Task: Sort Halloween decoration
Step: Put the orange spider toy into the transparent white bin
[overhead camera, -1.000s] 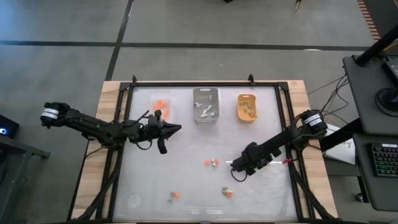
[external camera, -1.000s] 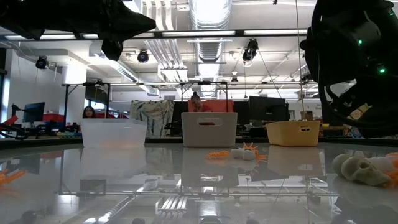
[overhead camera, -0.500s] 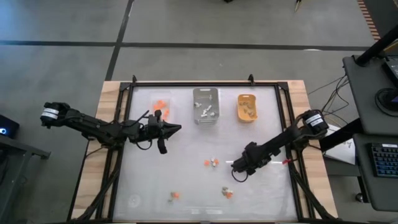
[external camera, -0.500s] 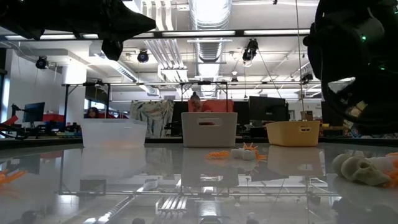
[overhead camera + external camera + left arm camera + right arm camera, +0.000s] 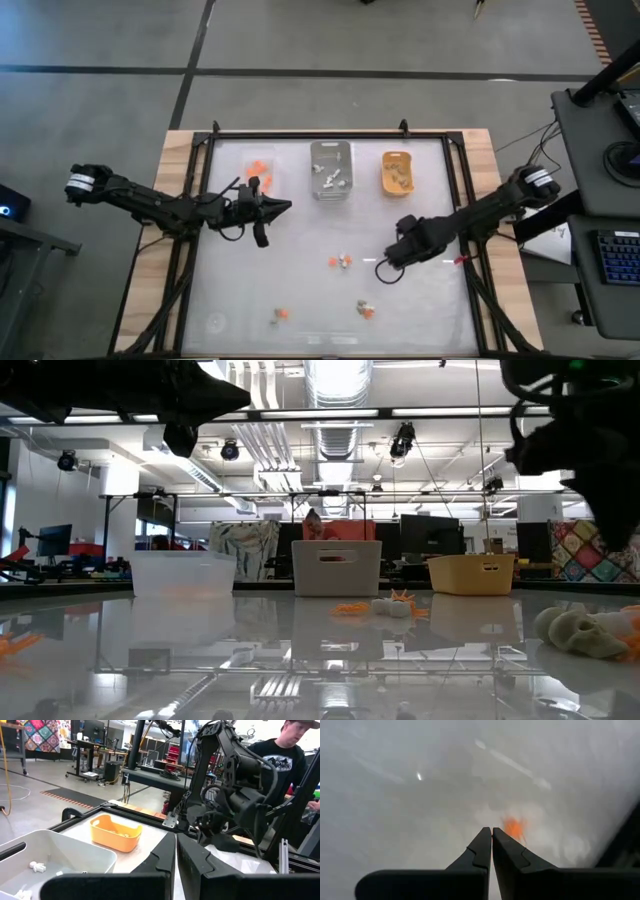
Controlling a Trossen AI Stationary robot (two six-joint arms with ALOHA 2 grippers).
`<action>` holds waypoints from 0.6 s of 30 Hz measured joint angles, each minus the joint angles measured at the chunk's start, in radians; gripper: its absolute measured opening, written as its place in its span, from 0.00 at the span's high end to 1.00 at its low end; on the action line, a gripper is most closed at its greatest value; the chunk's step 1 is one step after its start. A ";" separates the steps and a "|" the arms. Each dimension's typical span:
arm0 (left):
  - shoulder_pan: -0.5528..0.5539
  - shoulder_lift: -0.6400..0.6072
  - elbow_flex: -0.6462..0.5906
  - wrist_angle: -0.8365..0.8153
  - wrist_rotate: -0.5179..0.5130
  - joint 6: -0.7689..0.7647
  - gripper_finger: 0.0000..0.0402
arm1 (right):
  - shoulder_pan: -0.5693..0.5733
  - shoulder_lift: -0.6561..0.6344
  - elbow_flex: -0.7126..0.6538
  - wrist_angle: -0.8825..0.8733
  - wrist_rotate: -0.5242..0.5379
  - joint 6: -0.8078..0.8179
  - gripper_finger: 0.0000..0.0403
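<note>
On the table (image 5: 300, 240), the right gripper (image 5: 385, 264) has just snapped its two fingers tight together. It has also lifted up and pulled back a little toward its own side. Nothing shows between its fingers, so I think the grab missed. An orange blur (image 5: 514, 827) lies on the table just past its tips. That piece still needs a second try.

The left gripper (image 5: 286, 207) hangs near the clear tray (image 5: 259, 172). It is pinched shut too, and holds nothing.

There are three trays in a row at the back: the clear tray, one grey tray (image 5: 330, 168) and one orange-yellow tray (image 5: 397, 172). Each has a few tiny bits inside.

Three little groups of Halloween decoration (image 5: 340, 262) are loose on the table. One is in the middle, and two are near the front edge.
</note>
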 joint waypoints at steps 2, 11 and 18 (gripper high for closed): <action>0.000 0.000 0.000 0.000 0.000 -0.002 1.00 | -0.001 -0.006 -0.019 -0.026 -0.063 0.021 0.98; 0.000 0.000 0.000 0.002 0.000 -0.003 1.00 | -0.013 0.007 -0.083 0.010 -0.089 0.005 0.87; 0.000 0.000 0.000 0.004 0.000 -0.011 1.00 | -0.018 0.038 -0.112 0.020 -0.112 0.002 0.74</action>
